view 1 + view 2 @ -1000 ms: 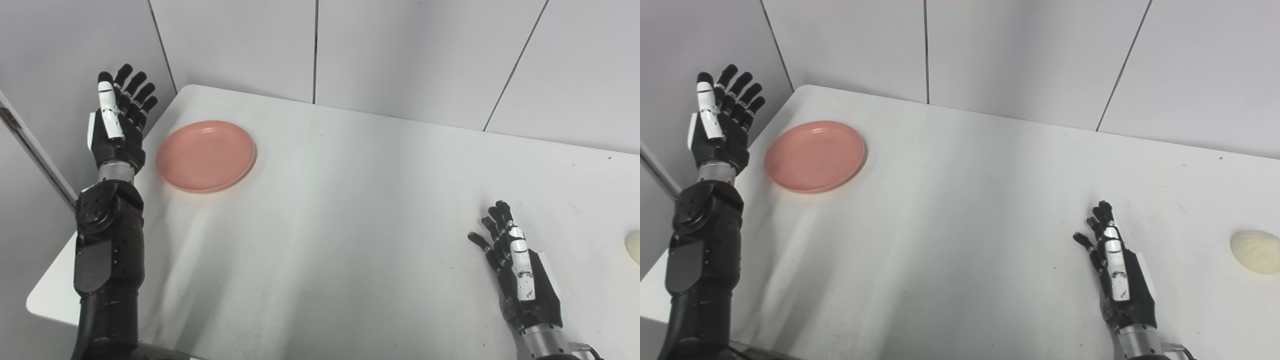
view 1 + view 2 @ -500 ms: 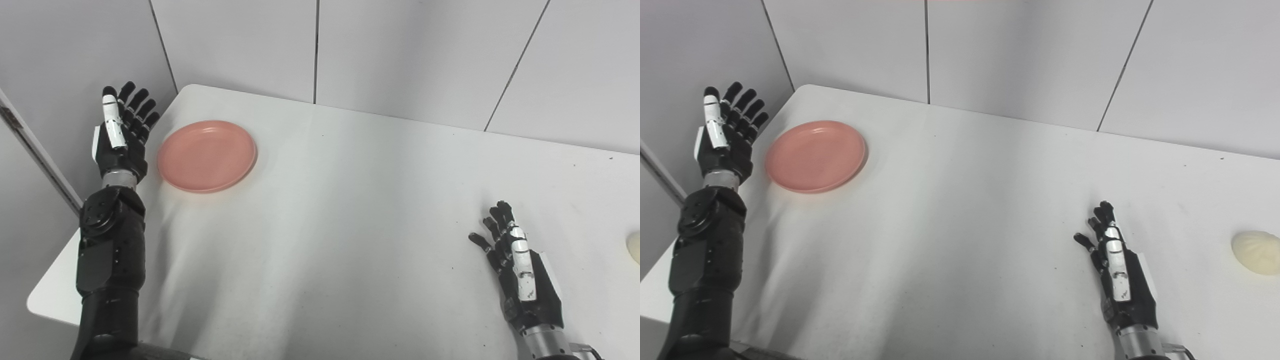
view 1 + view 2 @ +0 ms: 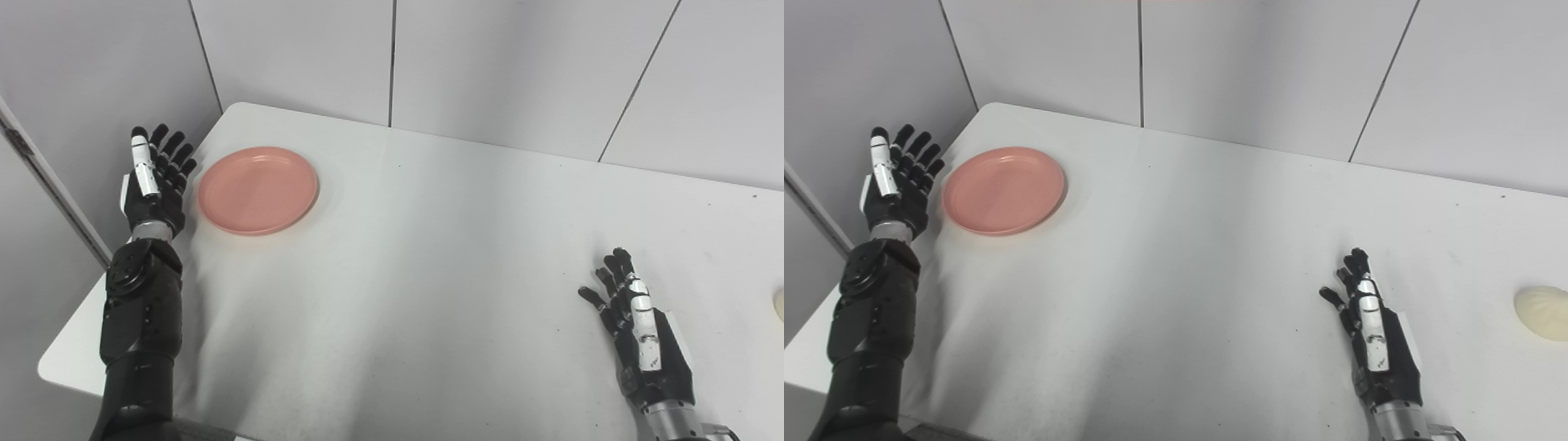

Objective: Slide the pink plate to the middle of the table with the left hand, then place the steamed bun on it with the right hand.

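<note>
Nothing done: pink plate unmoved at desk corner, beside left robot hand, fingers spread, empty; steamed bun untouched; right robot hand likewise spread, empty.

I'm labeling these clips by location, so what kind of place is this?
Probably a bare robot test cell or lab, not a kitchen: a plain white table set against blank grey panel walls, holding only a pink plate and a steamed bun.
</note>
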You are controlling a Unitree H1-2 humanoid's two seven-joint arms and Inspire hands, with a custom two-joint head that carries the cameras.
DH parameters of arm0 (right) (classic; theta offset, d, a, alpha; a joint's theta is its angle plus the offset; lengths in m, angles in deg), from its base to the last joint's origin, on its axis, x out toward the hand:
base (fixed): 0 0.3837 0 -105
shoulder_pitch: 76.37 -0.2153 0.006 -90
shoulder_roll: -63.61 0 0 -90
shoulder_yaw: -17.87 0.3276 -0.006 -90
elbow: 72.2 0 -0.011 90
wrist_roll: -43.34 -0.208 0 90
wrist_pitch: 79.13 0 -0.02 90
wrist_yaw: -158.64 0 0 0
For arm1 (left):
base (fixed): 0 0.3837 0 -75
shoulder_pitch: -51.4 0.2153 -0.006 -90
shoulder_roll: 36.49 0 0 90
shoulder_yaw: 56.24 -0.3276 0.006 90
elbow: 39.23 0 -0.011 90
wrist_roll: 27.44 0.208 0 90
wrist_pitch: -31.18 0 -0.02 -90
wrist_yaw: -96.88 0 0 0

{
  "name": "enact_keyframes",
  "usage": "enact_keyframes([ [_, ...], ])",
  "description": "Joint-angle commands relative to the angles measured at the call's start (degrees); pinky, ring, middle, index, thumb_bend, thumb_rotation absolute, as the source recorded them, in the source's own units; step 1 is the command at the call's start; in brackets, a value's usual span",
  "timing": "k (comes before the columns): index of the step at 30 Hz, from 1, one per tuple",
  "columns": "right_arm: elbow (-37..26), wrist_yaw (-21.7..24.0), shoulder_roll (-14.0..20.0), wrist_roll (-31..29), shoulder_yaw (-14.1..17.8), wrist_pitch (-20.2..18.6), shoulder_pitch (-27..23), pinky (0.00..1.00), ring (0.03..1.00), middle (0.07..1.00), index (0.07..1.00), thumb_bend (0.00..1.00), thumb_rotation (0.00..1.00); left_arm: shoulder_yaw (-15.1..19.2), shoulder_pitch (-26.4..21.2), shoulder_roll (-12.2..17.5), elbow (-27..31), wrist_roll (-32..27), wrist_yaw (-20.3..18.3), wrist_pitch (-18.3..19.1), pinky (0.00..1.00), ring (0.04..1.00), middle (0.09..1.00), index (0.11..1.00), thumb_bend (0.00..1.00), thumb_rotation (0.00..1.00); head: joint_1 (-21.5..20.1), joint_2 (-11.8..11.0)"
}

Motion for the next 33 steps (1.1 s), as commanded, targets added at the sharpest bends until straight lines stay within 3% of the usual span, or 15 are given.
enact_keyframes([
  [1,-1.12,-0.16,0.59,-0.18,0.52,-1.65,-0.11,1.00,0.997,1.000,1.000,0.29,1.00,0.20,-2.54,2.05,-0.01,-0.57,-0.29,-2.58,0.91,0.881,0.875,0.873,0.46,1.00,0.01,-0.08],
  [17,-1.20,-0.13,0.66,-0.29,0.58,-1.80,-0.13,1.00,0.997,1.000,1.000,0.30,1.00,0.15,-3.31,2.10,-7.88,-0.75,-1.29,-2.99,0.91,0.883,0.875,0.869,0.45,1.00,0.07,0.07],
  [33,-1.09,-0.24,0.45,0.01,0.42,-1.30,-0.03,1.00,0.997,1.000,1.000,0.29,1.00,-4.93,-4.30,1.33,-14.01,0.94,-3.07,-2.94,0.87,0.869,0.868,0.864,0.46,1.00,-0.59,-0.08],
])
